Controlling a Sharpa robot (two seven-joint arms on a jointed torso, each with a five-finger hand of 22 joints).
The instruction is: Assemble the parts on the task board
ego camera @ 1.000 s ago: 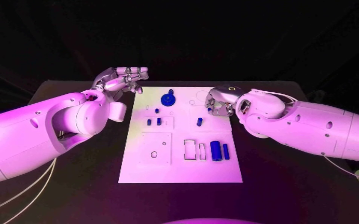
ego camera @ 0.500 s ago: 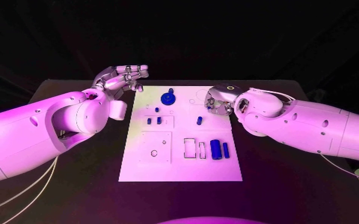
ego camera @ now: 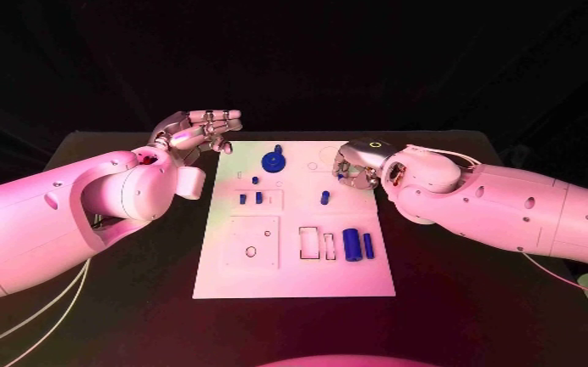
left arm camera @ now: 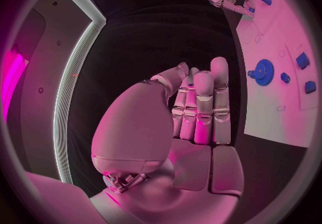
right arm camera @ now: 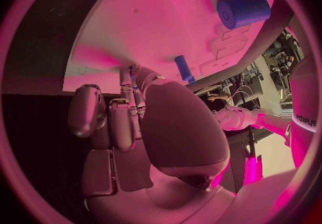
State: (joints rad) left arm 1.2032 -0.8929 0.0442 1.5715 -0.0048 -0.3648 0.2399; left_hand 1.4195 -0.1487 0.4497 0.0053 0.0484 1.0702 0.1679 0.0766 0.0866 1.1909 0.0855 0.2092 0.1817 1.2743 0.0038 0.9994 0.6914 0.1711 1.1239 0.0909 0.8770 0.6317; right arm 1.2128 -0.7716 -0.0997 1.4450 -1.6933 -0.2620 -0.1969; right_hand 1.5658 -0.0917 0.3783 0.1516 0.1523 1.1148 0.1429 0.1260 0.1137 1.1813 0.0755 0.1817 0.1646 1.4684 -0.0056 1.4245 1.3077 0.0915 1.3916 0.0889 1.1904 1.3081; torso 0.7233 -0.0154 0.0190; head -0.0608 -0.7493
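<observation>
On the task board (ego camera: 294, 273), small stiff parts like the gear (ego camera: 274, 162) look light; we'd pinch its rim. Left hand (ego camera: 196, 132) fingers together, empty; right hand (ego camera: 353, 167) we cannot tell.

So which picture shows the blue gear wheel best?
The head view: the blue gear wheel lies unobstructed near the far edge of the white board. The left wrist view shows it too, bent near the rim. The right wrist view shows other blue pieces instead.
</observation>
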